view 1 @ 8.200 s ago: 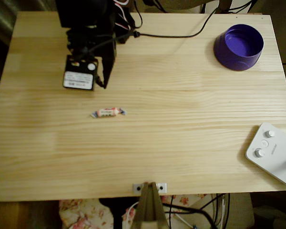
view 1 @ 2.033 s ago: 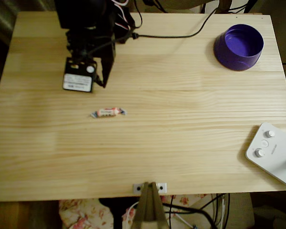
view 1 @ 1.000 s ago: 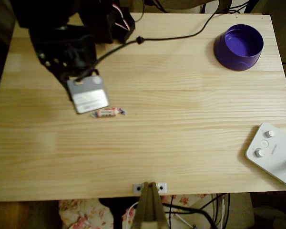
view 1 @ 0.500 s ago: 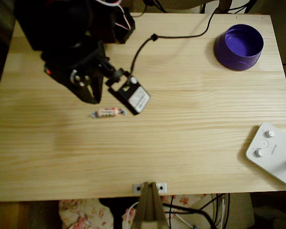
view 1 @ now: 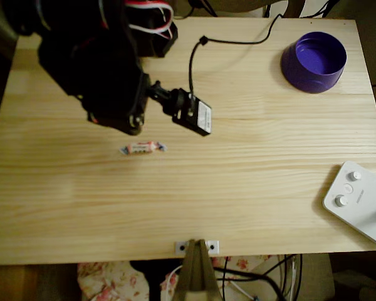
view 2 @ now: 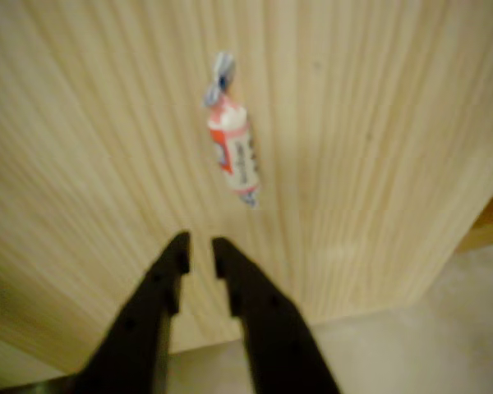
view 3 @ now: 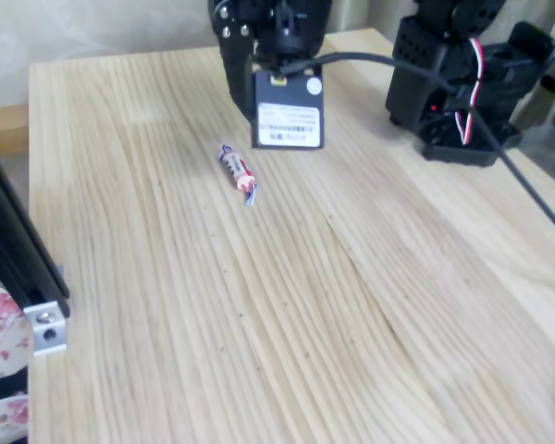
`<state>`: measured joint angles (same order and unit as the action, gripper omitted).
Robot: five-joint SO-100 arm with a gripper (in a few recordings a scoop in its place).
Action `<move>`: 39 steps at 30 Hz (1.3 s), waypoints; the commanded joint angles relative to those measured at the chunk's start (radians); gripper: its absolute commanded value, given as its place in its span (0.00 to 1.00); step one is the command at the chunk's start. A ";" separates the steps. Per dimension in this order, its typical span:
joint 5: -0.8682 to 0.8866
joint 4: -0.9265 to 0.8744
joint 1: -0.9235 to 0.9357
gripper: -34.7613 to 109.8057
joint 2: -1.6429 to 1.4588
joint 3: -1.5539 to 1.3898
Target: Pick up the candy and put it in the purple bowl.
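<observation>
Overhead view: the small white-wrapped candy with red print and bluish twisted ends [view 1: 141, 148] is seen lying on the pale pine-plank table [view 1: 238, 175], just below the black arm. The deep round purple plastic bowl [view 1: 314, 61] stands well apart at the far right corner; a white device with knobs [view 1: 358, 200] is noted at the right edge.

Wrist view: the black two-finger gripper [view 2: 197, 250] is shown nearly closed, only a narrow gap left, empty, with the candy [view 2: 232, 151] just beyond its tips.

Fixed view: the candy [view 3: 238, 171] is seen lying beside the arm's labelled camera block [view 3: 288, 109].

Against the frame half a second earlier, the arm is found shifted right; the candy is unmoved.
</observation>
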<state>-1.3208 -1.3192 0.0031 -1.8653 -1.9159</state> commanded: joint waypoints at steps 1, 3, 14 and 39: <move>-0.038 -0.040 0.003 0.29 0.000 0.086; -0.034 -0.034 0.005 0.29 0.014 0.087; -0.012 -0.008 0.012 0.34 0.069 0.081; 0.063 0.098 0.029 0.35 0.166 0.029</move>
<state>-1.2594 -1.2272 0.0107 -1.6720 -1.8960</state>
